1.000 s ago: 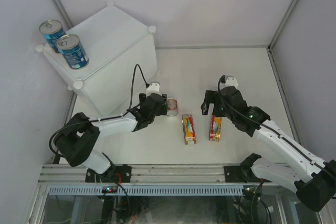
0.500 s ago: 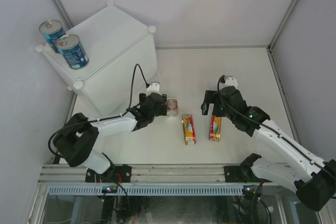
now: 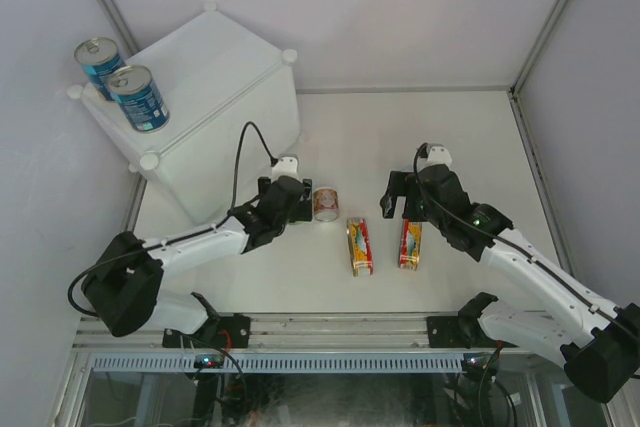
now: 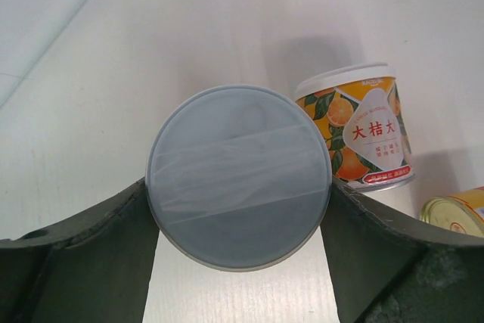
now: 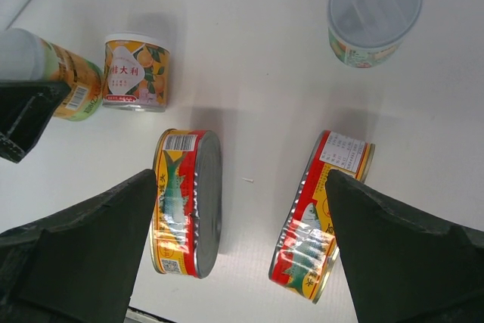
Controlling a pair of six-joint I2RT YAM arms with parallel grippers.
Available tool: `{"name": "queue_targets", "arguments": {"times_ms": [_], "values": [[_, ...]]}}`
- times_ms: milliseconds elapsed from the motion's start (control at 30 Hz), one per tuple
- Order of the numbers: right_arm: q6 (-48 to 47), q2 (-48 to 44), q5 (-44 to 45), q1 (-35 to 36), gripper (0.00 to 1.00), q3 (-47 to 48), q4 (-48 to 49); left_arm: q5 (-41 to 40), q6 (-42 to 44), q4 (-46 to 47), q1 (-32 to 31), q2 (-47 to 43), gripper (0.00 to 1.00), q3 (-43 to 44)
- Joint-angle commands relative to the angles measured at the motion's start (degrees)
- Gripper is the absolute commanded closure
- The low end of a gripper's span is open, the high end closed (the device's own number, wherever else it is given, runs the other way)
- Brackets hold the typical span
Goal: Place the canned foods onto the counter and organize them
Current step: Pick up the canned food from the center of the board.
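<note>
The box (image 3: pixel 215 97) stands beyond and left of my left fingers (image 3: pixel 296 197), which reach out low, clamped across a lidded can (image 4: pixel 238 187), its lid facing my wrist. My right fingers (image 3: pixel 402 205) hang spread above two flat tins (image 3: pixel 359 245) that lie lengthwise away from me. An orange can (image 3: pixel 326 204) lies on its side just past my left fingertips.

Between the left gripper's (image 4: pixel 239 188) dark grey fingers (image 4: pixel 91 255) shows a small can's (image 4: pixel 239 175) frosted grey lid, past it a second can (image 4: pixel 355 130) printed with oranges, white-panelled and red-banded; below the right gripper (image 5: pixel 242 177), two red-and-yellow fish-printed tins (image 5: pixel 189 202) (image 5: pixel 318 213).
</note>
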Motion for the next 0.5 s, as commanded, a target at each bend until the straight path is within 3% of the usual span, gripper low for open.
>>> {"name": "queue_targets", "arguments": {"times_ms": [0, 467], "values": [[0.8, -0.9, -0.6, 0.1, 0.08, -0.5, 3.5, -2.6, 0.9, 3.2, 0.3, -5.7, 1.00, 4.8], [1.6, -1.2, -0.4, -0.4, 0.08, -1.3, 5.2, -3.7, 3.1, -1.1, -1.8, -13.3, 1.00, 8.9]]}}
